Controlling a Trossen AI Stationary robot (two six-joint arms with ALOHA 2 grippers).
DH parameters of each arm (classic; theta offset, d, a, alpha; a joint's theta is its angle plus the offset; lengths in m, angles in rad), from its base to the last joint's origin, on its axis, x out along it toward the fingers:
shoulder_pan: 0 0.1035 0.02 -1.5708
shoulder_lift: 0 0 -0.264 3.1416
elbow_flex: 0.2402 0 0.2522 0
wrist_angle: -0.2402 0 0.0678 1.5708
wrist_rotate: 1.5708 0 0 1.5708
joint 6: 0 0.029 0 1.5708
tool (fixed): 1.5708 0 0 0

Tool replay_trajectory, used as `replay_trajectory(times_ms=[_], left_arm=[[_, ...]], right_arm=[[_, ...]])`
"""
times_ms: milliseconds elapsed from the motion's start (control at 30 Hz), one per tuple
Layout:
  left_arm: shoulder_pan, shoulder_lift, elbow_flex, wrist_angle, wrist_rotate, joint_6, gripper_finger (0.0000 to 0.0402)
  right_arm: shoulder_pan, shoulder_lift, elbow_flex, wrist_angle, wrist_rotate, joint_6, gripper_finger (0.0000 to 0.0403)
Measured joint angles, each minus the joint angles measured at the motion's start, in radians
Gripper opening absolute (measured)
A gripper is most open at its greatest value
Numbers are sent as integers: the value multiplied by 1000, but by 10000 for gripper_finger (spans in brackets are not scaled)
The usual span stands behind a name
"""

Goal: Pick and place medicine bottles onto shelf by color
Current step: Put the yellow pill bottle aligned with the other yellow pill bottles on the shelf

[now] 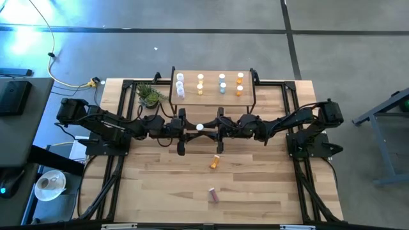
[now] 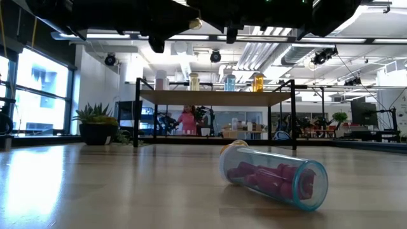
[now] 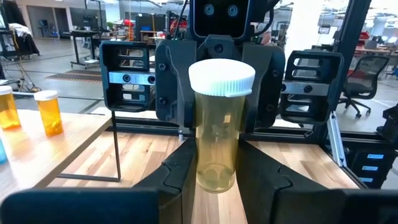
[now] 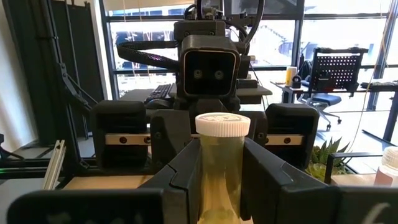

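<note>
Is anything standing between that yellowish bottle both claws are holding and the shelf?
Nothing visible does. Both the left gripper and right gripper grip the yellow bottle, and only bare table separates it from the shelf.

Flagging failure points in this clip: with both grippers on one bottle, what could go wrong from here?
Both the left gripper and the right gripper are shut on the yellow bottle in mid-air; uneven pulling or a mistimed release could tilt or drop it. Dropped, it might roll like the purple bottle lying on the table.
</note>
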State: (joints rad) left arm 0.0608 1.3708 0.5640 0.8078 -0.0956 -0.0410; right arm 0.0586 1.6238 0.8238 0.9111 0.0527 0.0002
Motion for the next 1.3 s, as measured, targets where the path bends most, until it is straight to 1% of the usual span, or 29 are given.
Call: replay_trajectory(times_ms=[133,233,500,633,767,833,1000,1067,1233,1300], left_arm=[[0,0,0,-6,0,0,86],[0,0,0,-14,-1,0,86],[0,1,-1,-53,-71,22,86],[0,2,-1,-84,-111,44,86],[5,1,0,-79,-159,47,86],[8,-3,2,-76,-176,51,86],[14,-2,1,-106,-221,64,86],[19,-2,1,-121,-232,64,86],[37,-2,1,-145,-233,52,86],[42,-2,1,-158,-233,45,86]], right_arm=[[0,0,1,-13,0,0,83],[0,-1,1,-33,0,0,93],[-1,-2,3,-123,18,47,165],[-1,-30,3,-222,27,46,183],[0,-74,1,-347,98,47,185],[0,-93,-2,-420,114,48,185],[0,-160,0,-512,154,47,186],[0,-185,-1,-532,164,44,186],[0,-263,-1,-523,242,-6,186],[-6,-295,-1,-502,255,-23,186]])
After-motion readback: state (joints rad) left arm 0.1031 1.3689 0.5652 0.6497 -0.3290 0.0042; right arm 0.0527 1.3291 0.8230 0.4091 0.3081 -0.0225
